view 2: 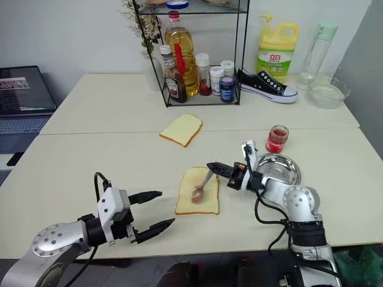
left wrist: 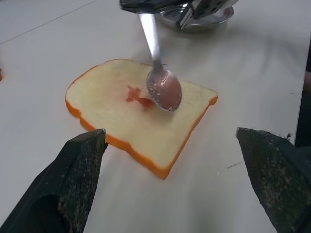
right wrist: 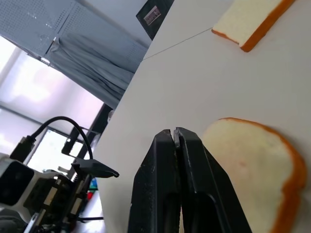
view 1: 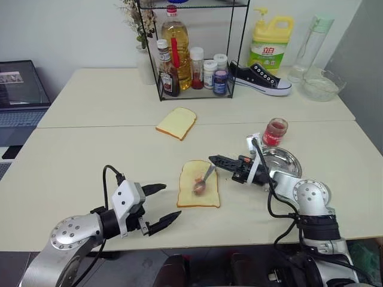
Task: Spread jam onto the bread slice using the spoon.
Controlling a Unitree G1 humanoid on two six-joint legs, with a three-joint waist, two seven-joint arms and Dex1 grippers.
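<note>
Pale table (view 1: 90, 161) with bread slice (view 1: 199, 192), plain slice (view 1: 177, 122), steel dish (view 1: 284, 160), jar (view 1: 275, 131).

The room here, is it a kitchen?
Probably a pretend kitchen in a lab: a black wire rack of oil and sauce bottles shares the pale table with a black canvas sneaker and yellow detergent jug.

Two pale tables (view 1: 90, 149) pushed together; white wall (view 1: 72, 30) behind.
</note>
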